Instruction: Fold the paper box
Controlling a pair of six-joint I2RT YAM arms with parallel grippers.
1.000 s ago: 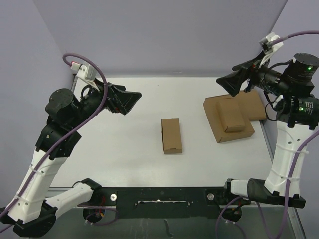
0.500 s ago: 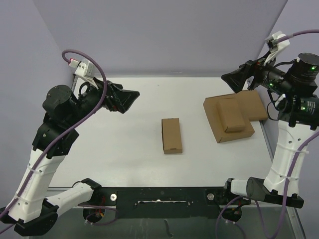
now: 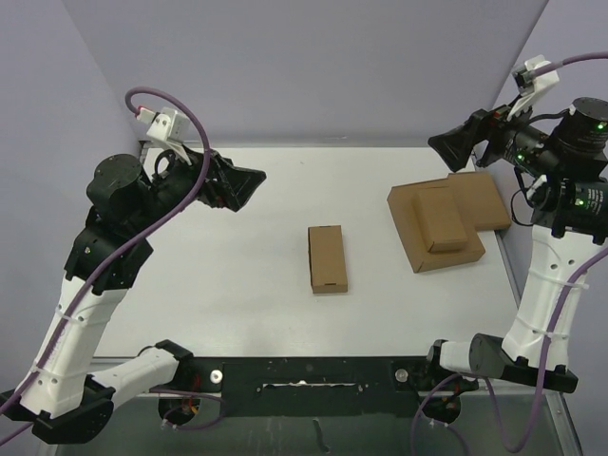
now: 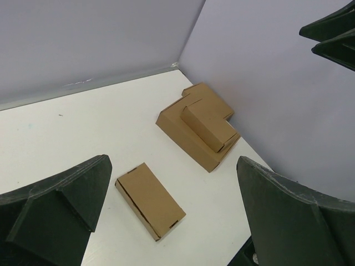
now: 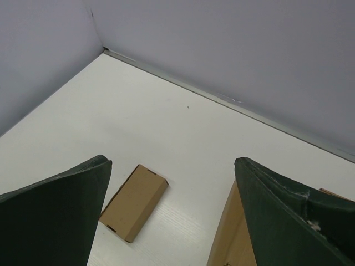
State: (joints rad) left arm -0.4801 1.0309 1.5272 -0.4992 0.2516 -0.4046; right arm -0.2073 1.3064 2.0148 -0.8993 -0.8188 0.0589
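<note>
The paper box (image 3: 327, 258) lies closed and flat in the middle of the white table, a small narrow brown box with its long side running front to back. It also shows in the left wrist view (image 4: 150, 200) and in the right wrist view (image 5: 133, 202). My left gripper (image 3: 249, 185) hangs open, high above the table's far left, well away from the box. High over the far right, my right gripper (image 3: 446, 147) is open too. Neither holds anything, as each wrist view shows: left gripper (image 4: 173, 166), right gripper (image 5: 172, 163).
At the right stands a flat brown cardboard slab (image 3: 408, 218) with a squat brown box (image 3: 439, 220) on top and another flat brown piece (image 3: 484, 199) behind it. Purple walls close the back and both sides. The arm bases sit along the near edge.
My right gripper has moved slightly back and to the right, away from the slab. The left arm has shifted only slightly. The paper box has not moved.
</note>
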